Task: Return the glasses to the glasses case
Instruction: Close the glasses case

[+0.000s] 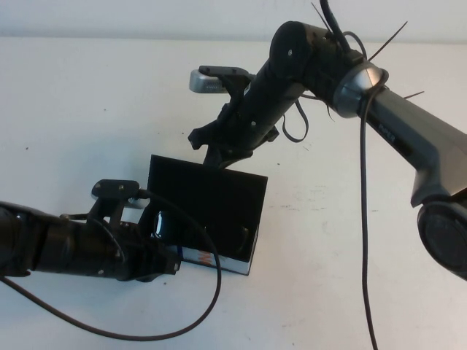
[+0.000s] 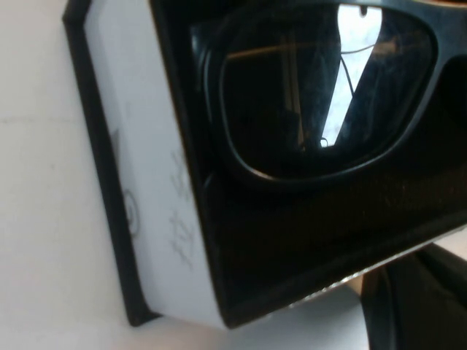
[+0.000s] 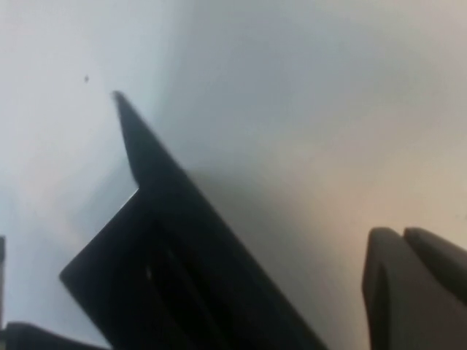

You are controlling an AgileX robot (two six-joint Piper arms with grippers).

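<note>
The dark rectangular-framed glasses already lay inside the open black glasses case near the table's middle. The left gripper was at the case's front left corner and the right gripper at the raised lid's back edge; both were fully shut, holding nothing. Only closing the lid seemed left.

table: white, matte | surface: a few faint dark specks (tiny) | wall: pale strip behind
</note>
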